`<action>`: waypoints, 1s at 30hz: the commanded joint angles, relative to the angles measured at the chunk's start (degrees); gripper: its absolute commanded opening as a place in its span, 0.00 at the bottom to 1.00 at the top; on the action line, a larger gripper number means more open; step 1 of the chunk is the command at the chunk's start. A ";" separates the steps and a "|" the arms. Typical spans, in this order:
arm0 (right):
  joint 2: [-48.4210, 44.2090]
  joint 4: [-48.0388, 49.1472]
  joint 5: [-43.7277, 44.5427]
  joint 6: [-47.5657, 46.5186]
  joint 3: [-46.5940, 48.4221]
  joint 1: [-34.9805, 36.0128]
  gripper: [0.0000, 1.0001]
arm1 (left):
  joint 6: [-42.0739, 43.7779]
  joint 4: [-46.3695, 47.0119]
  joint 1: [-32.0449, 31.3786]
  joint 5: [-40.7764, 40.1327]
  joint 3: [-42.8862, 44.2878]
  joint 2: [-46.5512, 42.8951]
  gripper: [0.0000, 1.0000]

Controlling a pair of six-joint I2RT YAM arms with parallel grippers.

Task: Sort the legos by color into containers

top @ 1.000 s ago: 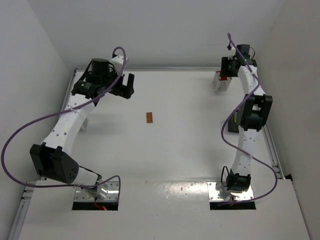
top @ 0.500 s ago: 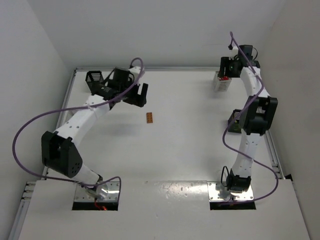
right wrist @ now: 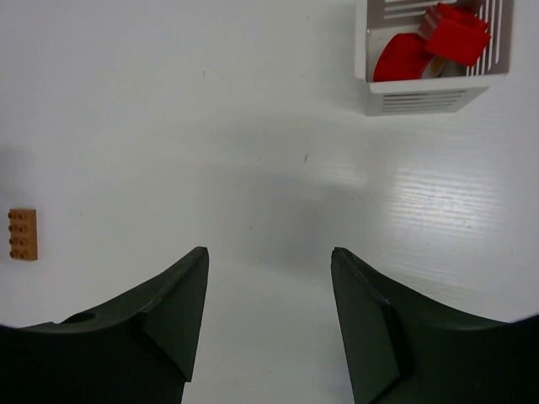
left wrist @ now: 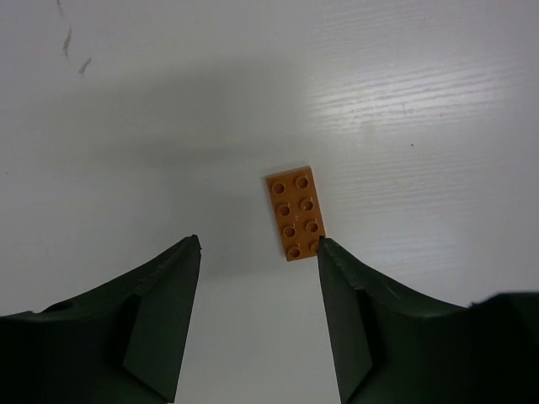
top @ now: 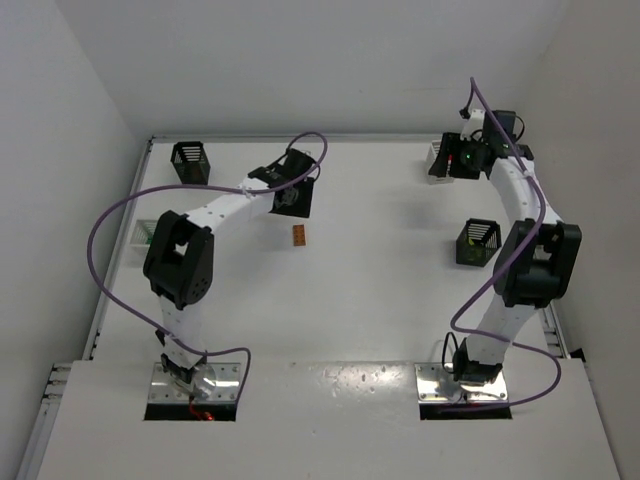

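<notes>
One loose piece remains on the table point(top: 380, 300): an orange brick point(left wrist: 296, 213), two studs by four, lying flat and studs-up near the middle, well apart from every container.

Handling, by judgement: the brick is light, rigid, hard plastic with smooth side walls and little height. It should neither crush nor bend, but it could skid or tip out of a shallow pinch. The best hold is across its narrow width, pads on the two long walls at mid-length and set low.

Left gripper point(left wrist: 258, 241): jaws parted wider than the brick, nothing held. In the left wrist view the brick lies just beyond the fingertips, its long axis pointing away, so the jaws already line up across the narrow width. It sits off-centre, close to the right-hand fingertip in the view; they do not touch, as the jaws are still above it.

Right gripper point(right wrist: 269, 251): jaws apart and empty, hovering beside the far-right white basket point(right wrist: 421, 103).

Count:
- Containers: four, two white and two black.
- Far-right white basket: red bricks point(right wrist: 455, 32), at least two; the exact number is hidden.
- Left white basket point(top: 143, 232), at the table's left edge: something green inside, too small to count.
- Far-left black basket point(top: 190, 163) and right black basket point(top: 478, 243): contents not legible.
- Orange pieces: one.
</notes>
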 commanded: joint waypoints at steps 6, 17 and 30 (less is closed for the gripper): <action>0.76 1.40 -3.60 2.36 -0.26 -0.29 0.60 | -9.64 -1.07 -1.16 -2.51 3.66 4.19 0.66; 0.76 0.87 -4.13 2.36 -2.02 -0.29 0.60 | -12.37 -2.13 -0.11 2.49 6.21 10.52 0.60; 2.43 0.87 -4.66 2.89 -2.02 -0.29 0.60 | -12.37 -2.13 1.65 4.26 8.15 15.52 0.60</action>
